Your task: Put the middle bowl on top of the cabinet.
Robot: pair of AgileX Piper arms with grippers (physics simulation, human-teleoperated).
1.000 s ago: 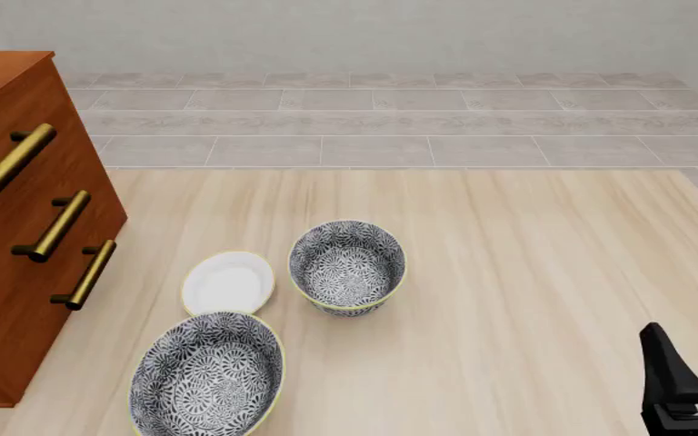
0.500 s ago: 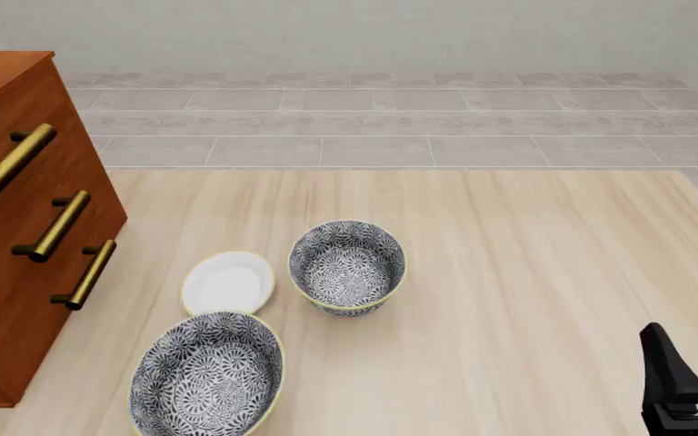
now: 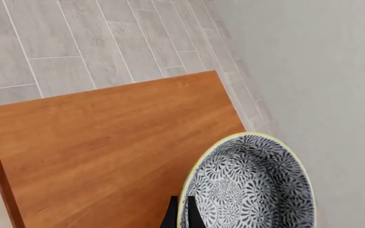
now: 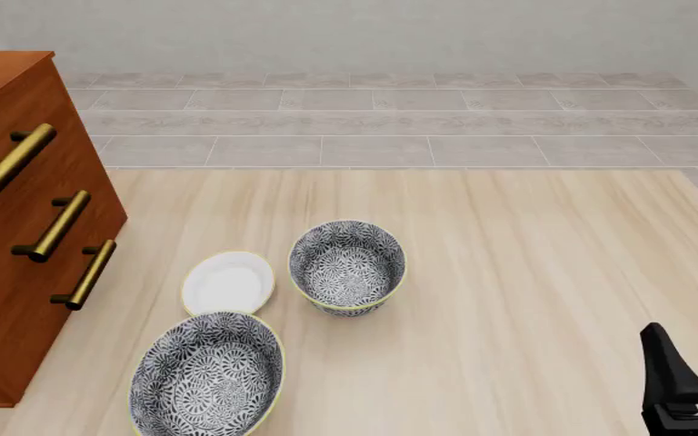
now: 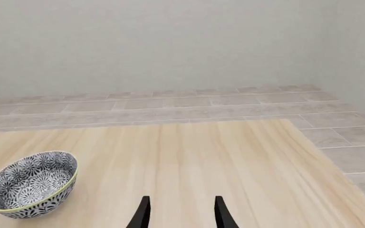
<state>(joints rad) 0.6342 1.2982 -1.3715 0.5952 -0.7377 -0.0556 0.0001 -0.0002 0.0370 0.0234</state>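
The middle bowl [image 3: 252,190], floral dark grey and white with a pale yellow rim, shows only in the left wrist view. It hangs tilted over the reddish-brown top of the cabinet [image 3: 106,142], near the corner by the wall. My left gripper [image 3: 181,216] is shut on its rim, one finger inside and one outside. Whether the bowl touches the cabinet top I cannot tell. In the front view the cabinet [image 4: 22,182] stands at the left with brass handles; its top is cut off, and the left arm and held bowl are out of view. My right gripper [image 4: 693,338] [image 5: 181,216] is open and holds nothing, low at the table's near right.
On the table beside the cabinet lie a small white plate [image 4: 228,282], a narrower deep floral bowl [image 4: 346,266] [image 5: 30,183] and a wide floral bowl [image 4: 207,374] at the near edge. A tiled floor and a pale wall lie beyond the table.
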